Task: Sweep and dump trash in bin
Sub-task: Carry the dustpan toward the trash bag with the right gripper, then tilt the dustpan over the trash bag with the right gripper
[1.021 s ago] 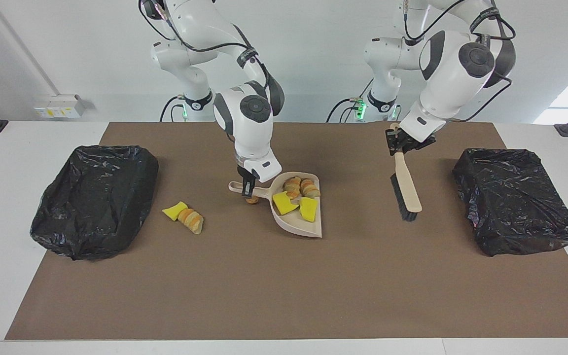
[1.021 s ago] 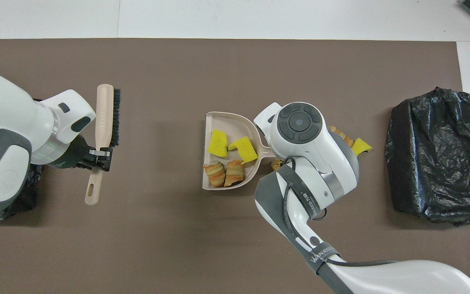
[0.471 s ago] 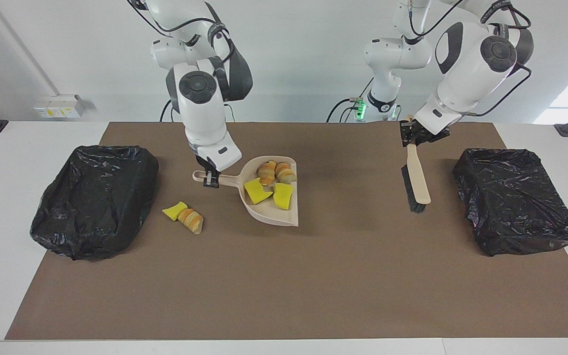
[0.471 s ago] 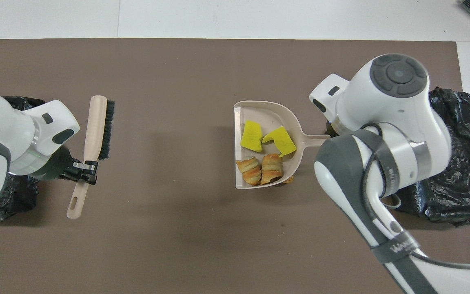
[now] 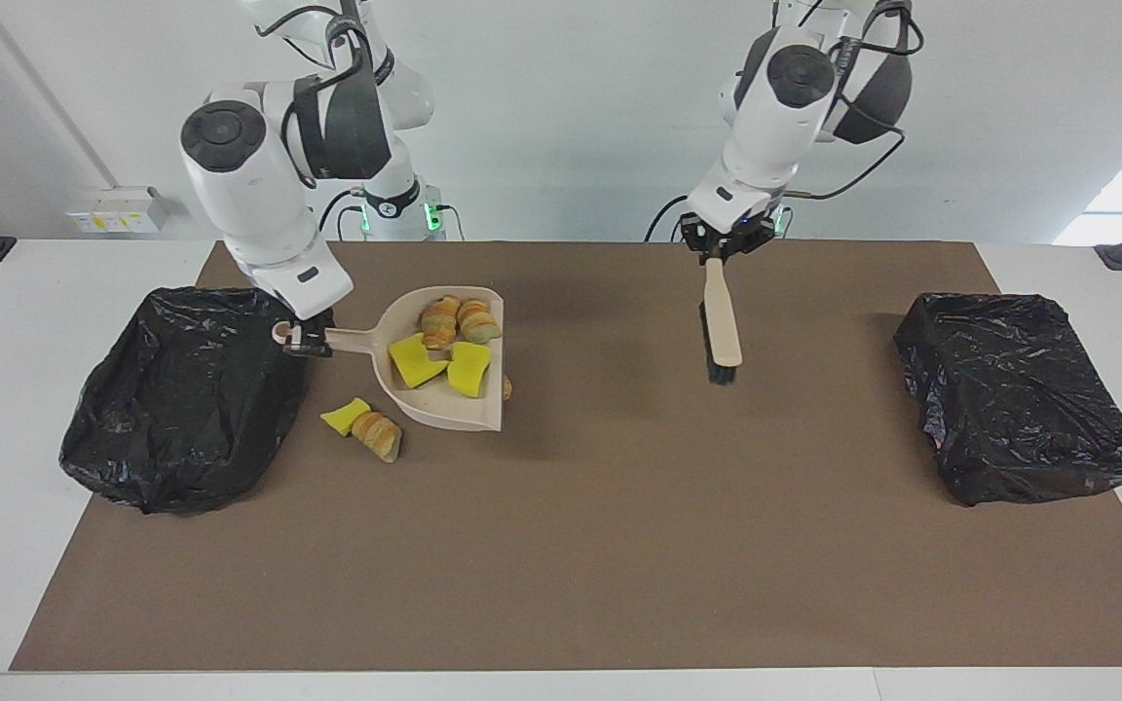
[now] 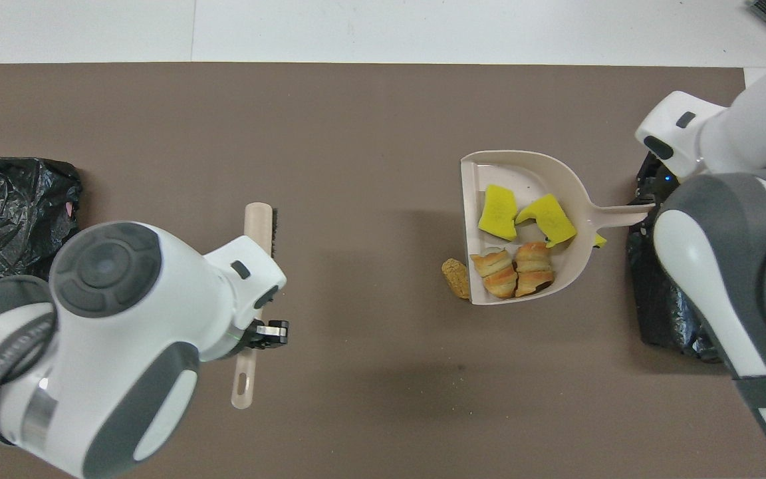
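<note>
My right gripper point(image 5: 301, 340) is shut on the handle of the beige dustpan point(image 5: 436, 406), held up beside the black-lined bin point(image 5: 181, 389) at the right arm's end. Trash in the pan: two yellow sponge pieces point(image 5: 415, 360) and two croissants point(image 5: 439, 321). A yellow sponge point(image 5: 344, 417) and a croissant point(image 5: 379, 435) lie on the mat under the pan's handle side. A small bread roll point(image 6: 456, 278) lies by the pan's open edge point(image 6: 522, 171). My left gripper point(image 5: 719, 246) is shut on the brush point(image 5: 722, 326), which hangs bristles down over the mat.
A second black-lined bin point(image 5: 1019, 394) stands at the left arm's end. A brown mat point(image 5: 561, 545) covers the table. From overhead the left arm hides much of the brush point(image 6: 258, 223), and the right arm covers part of the nearby bin point(image 6: 655, 319).
The right gripper has lifted the loaded dustpan and carried it toward the bin at its end, uncovering the bread roll. The left gripper has swung the brush toward the table's middle.
</note>
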Tool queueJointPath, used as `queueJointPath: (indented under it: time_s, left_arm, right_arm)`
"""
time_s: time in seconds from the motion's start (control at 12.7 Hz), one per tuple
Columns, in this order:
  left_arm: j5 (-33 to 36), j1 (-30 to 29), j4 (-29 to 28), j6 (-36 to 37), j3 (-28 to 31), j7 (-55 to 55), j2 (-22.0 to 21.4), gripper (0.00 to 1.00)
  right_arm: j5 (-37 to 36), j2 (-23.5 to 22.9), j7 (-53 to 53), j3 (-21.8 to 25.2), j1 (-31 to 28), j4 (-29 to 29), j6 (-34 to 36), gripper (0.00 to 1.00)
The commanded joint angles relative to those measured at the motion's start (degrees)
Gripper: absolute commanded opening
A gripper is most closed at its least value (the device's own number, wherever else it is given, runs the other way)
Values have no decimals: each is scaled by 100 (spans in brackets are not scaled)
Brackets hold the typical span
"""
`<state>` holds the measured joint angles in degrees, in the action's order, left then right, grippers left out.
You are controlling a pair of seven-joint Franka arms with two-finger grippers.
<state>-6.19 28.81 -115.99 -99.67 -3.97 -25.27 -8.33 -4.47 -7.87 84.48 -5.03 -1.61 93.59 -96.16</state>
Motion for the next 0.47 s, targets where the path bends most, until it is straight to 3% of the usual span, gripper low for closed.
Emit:
queueJointPath:
  time_s: [0.0, 0.24, 0.39]
  left_arm:
    - [-57, 834, -476, -754, 107, -888, -73, 0]
    - [-189, 1565, -582, -1289, 107, -1628, 462, 0]
    - [-461, 1820, -810, -1896, 107, -1701, 533, 0]
  right_arm:
    - [26, 189, 742, -25, -645, -78, 299, 0]
    - [-18, 233, 1857, 81, -1533, -104, 282, 0]
    - [-377, 233, 2430, 125, -1929, -104, 212, 0]
